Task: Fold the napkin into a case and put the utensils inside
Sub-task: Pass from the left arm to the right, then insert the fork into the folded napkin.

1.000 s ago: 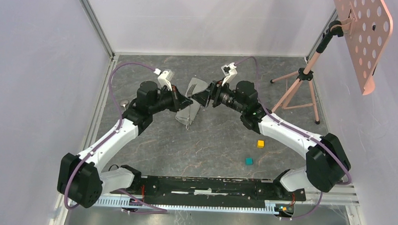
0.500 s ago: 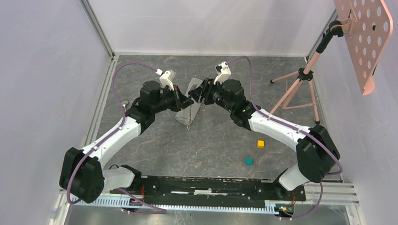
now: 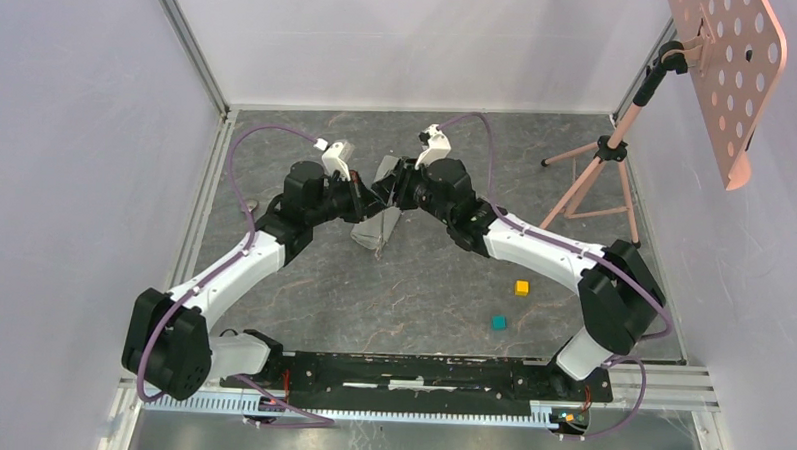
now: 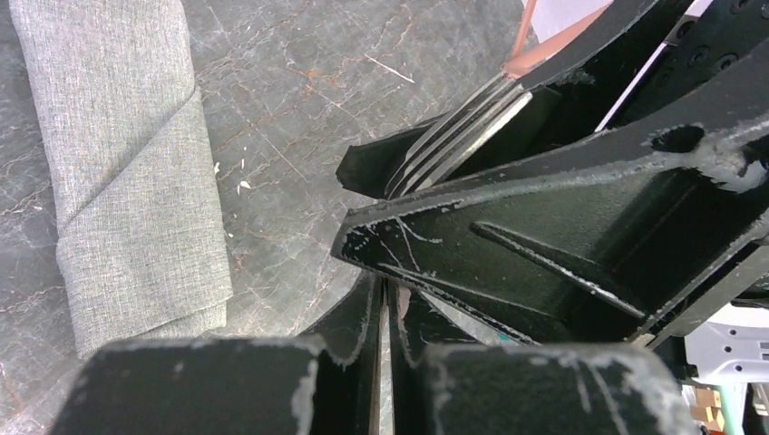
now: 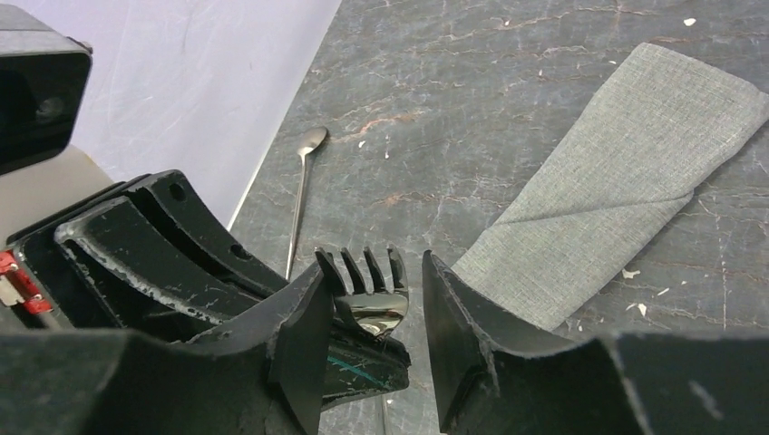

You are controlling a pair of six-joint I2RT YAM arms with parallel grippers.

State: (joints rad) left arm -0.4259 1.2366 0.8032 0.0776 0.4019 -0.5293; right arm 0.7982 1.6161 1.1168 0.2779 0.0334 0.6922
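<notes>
Dark marbled bench (image 3: pixel 432 286): woven grey napkin (image 5: pixel 617 172), folded into a tapered strip, lies toward the far edge. Slim silver fork (image 4: pixel 453 127) pinched in left hand (image 4: pixel 385 299); right hand (image 5: pixel 374 267) half-open astride its tines.

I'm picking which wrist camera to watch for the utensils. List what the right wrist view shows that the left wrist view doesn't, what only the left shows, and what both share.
Only the right wrist view: the spoon, lying on the table near the wall.
Only the left wrist view: a salmon-pink bar at the top edge, partly hidden by black gripper parts.
Both: the fork, its tines showing between black gripper parts, and the folded grey napkin lying flat on that table.
</notes>
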